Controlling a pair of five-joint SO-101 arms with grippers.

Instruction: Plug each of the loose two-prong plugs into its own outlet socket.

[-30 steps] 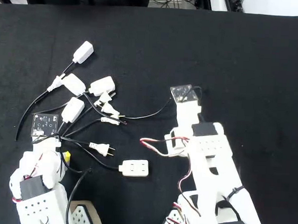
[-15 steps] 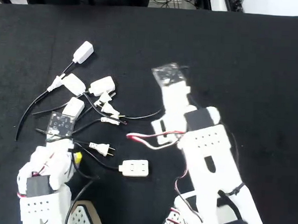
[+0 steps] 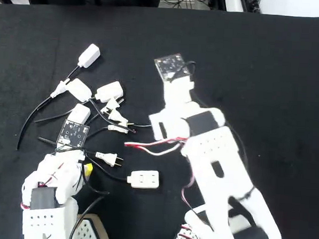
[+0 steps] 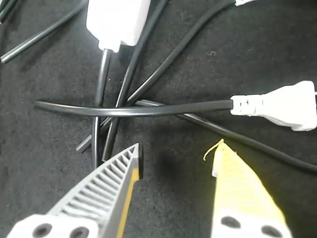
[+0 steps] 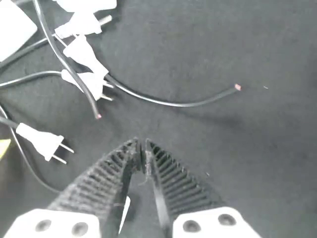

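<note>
Several white two-prong plugs on black cords lie at the table's left: one plug (image 3: 108,158) (image 4: 282,105) (image 5: 42,141) sits alone with its prongs pointing right. Others (image 3: 117,116) (image 5: 84,49) cluster farther back. White sockets (image 3: 78,114) (image 4: 116,20) lie among the cords, and one socket (image 3: 143,178) rests near the front. My left gripper (image 4: 178,148) is open above crossed cords, with the lone plug just beyond its yellow finger (image 3: 87,170). My right gripper (image 5: 142,145) is shut on nothing and hovers over bare cloth beside the plug cluster.
A black cloth (image 3: 268,77) covers the table, with open room on its right half. A cut cord end (image 5: 237,87) lies ahead of the right gripper. The right arm (image 3: 206,143) stretches across the middle. Tangled cords (image 4: 129,109) cross under the left gripper.
The right arm has swung left and farther back, toward the plug cluster. The left arm has shifted slightly right over the cords.
</note>
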